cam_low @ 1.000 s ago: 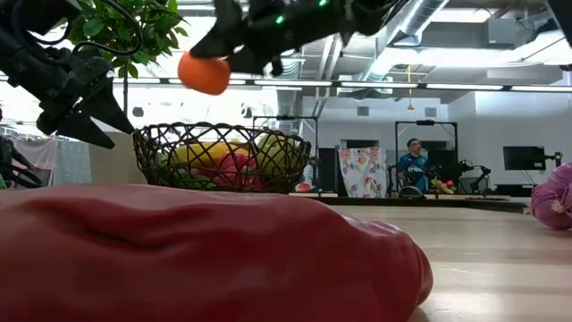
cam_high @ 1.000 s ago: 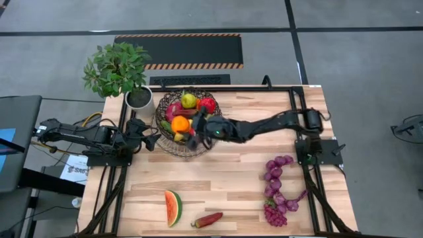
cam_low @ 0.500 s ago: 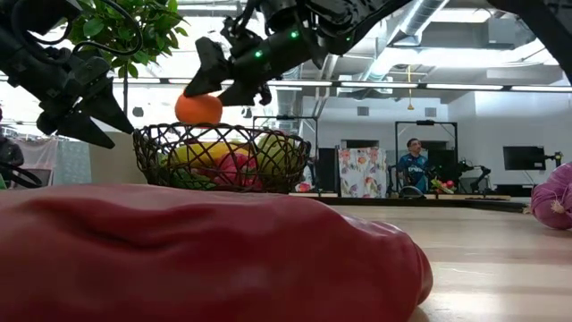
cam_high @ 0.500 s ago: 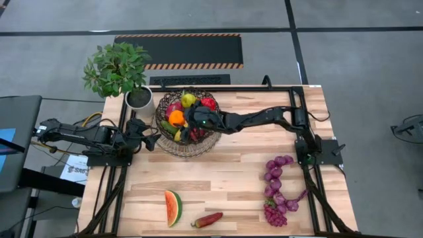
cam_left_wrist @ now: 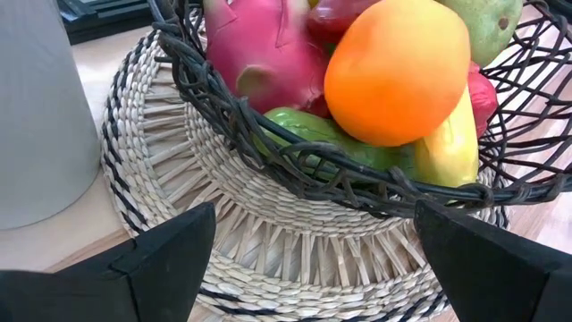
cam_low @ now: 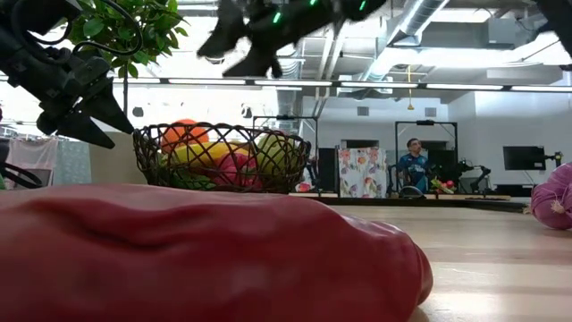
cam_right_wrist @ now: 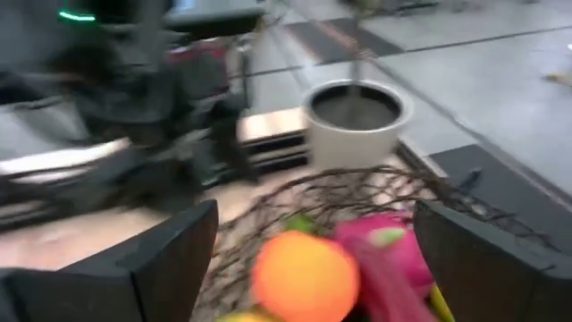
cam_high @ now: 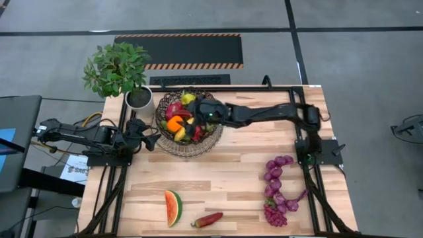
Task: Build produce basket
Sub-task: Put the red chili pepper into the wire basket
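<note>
The round orange fruit (cam_high: 174,123) lies released in the dark wire-mesh basket (cam_high: 210,134); the right gripper (cam_high: 196,114) is spread empty above. Next, 1 piece at the tabletop's near edge must be fetched.

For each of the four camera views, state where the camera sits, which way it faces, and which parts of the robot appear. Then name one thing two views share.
High view: above the table, looking straight down; both arms show, the right gripper over the basket.
Low view: at table height, looking across a red pepper; arms enter from above.
Left wrist view: beside the basket, facing the orange; the left gripper is open.
Right wrist view: above the basket, facing the white pot; own fingers open.
Shared: both wrist views show the orange.
</note>
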